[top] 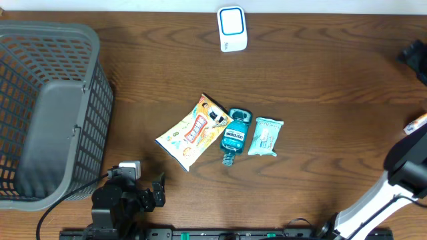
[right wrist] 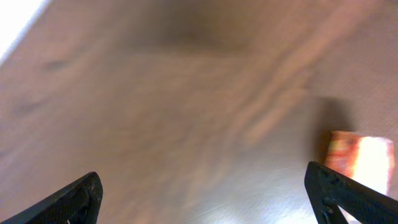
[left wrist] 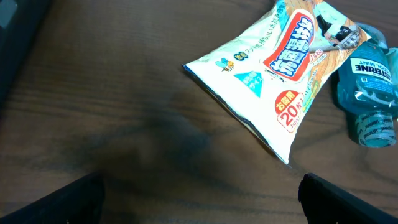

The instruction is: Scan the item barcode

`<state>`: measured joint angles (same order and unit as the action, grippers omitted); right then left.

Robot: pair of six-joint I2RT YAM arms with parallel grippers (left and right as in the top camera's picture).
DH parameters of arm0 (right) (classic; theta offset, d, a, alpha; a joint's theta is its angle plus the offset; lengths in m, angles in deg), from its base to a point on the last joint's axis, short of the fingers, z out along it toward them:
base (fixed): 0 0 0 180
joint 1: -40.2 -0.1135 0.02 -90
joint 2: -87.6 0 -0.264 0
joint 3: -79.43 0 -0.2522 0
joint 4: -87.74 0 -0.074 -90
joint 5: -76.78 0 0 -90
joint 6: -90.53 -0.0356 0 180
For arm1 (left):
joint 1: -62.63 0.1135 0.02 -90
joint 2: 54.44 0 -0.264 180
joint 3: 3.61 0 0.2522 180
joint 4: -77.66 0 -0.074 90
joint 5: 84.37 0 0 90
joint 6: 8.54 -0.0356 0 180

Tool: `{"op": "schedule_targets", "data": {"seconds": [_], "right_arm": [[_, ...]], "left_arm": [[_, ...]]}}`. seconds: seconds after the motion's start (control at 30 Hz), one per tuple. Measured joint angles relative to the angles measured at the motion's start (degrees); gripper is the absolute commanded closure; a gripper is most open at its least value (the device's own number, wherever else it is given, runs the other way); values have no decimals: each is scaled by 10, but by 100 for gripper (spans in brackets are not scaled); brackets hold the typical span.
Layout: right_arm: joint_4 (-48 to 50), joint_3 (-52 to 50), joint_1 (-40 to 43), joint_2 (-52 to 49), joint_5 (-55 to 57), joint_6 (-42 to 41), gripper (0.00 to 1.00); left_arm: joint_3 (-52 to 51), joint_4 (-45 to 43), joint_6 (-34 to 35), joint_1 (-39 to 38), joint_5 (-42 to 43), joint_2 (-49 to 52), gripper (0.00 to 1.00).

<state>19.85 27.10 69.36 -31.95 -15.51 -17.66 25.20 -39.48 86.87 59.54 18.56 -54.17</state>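
Observation:
Three items lie together mid-table: a yellow and white snack bag, a teal mouthwash bottle and a pale green wipes pack. A white scanner with a blue face stands at the far edge. My left gripper rests near the front edge, left of the bag, open with bare table between its fingers. My right gripper is open over bare wood, holding nothing; a blurred orange and white thing lies to its right.
A large grey mesh basket fills the left side. At the right edge sits a small orange and white object, with the right arm's white and black links below it. A dark shape shows at the top right.

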Motion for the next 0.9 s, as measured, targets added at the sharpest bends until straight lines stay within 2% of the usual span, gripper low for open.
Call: {"op": "schedule_targets", "data": {"seconds": [0.2, 0.4, 0.67, 0.9], "right_arm": [[-79, 12, -88, 62, -36, -30, 1], [-87, -33, -196, 64, -93, -57, 1], [-192, -69, -329, 56, -130, -19, 1], [-260, -79, -413, 56, -91, -8, 1]], "left_arm": [[0, 0, 0, 0, 0, 0, 1], [0, 0, 0, 0, 0, 0, 1], [0, 0, 0, 0, 0, 0, 1], [0, 0, 0, 0, 0, 0, 1]]}}
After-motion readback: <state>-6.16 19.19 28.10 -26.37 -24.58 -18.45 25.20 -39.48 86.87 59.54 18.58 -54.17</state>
